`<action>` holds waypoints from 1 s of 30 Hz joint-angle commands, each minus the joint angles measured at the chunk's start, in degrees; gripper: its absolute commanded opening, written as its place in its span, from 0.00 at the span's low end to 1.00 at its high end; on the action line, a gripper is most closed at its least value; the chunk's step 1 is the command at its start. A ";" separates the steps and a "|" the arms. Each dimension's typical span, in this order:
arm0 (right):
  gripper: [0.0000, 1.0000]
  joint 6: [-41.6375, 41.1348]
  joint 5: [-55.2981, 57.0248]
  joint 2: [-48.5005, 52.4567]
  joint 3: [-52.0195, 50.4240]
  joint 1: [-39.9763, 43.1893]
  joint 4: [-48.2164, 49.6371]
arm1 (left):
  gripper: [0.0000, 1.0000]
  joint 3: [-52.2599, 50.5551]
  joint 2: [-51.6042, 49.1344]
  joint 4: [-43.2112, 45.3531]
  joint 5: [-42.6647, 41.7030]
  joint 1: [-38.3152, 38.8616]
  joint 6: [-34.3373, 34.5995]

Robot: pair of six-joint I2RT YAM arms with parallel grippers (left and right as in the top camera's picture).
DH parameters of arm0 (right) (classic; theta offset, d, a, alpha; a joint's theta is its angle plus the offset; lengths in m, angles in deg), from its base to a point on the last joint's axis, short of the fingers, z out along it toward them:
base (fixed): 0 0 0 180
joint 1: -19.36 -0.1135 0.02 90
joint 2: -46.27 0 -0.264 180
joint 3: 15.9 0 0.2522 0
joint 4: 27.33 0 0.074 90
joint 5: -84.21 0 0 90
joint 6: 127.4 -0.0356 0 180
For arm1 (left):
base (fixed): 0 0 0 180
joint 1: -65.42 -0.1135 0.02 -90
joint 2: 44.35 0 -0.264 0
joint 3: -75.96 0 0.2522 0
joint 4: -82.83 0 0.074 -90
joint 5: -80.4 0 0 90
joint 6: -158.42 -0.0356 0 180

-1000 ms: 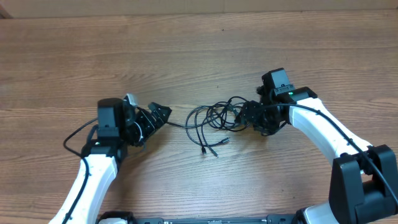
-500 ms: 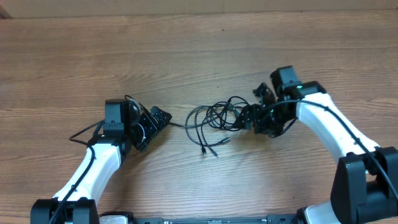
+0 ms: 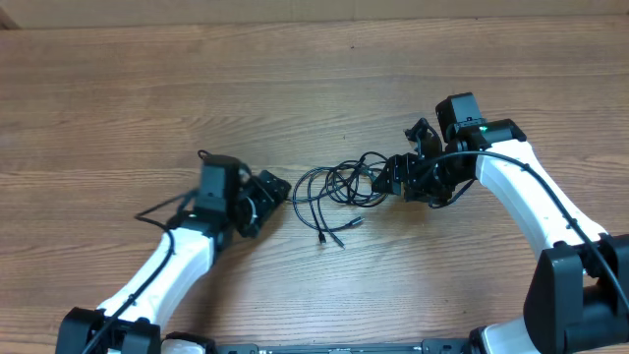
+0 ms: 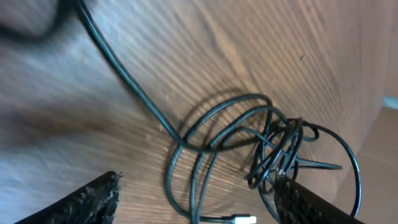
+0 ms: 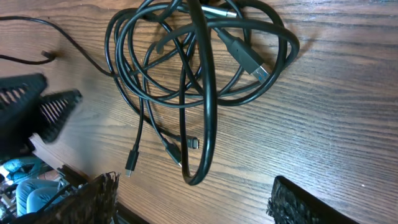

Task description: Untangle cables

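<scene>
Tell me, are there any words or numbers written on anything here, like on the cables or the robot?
None: no word, number or brand can be read in any view.
The cables and their plugs look plain black, the wooden table carries no print, and the right arm shows only a small green light, not a sign.

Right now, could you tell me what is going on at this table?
Two robot arms are working on a tangle of thin black cables lying in the middle of the table. The left gripper sits just left of the tangle and the right gripper at its right edge. Both are open and neither holds a cable. The cables are looped together in one pile, with one running out to the left.
</scene>
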 commanded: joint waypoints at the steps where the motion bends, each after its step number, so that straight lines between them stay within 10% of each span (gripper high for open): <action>1: 0.77 0.61 -0.87 -1.22 1.20 0.00 0.66 | 0.77 0.44 -0.44 0.90 8.66 4.63 14.69; 19: 0.77 0.61 -0.63 -1.22 1.20 0.00 1.79 | 0.58 0.44 -8.61 10.86 19.04 15.85 52.30; 30: 0.77 0.63 0.31 -1.22 1.18 0.00 1.66 | 0.39 0.44 -18.40 15.37 21.31 16.87 55.12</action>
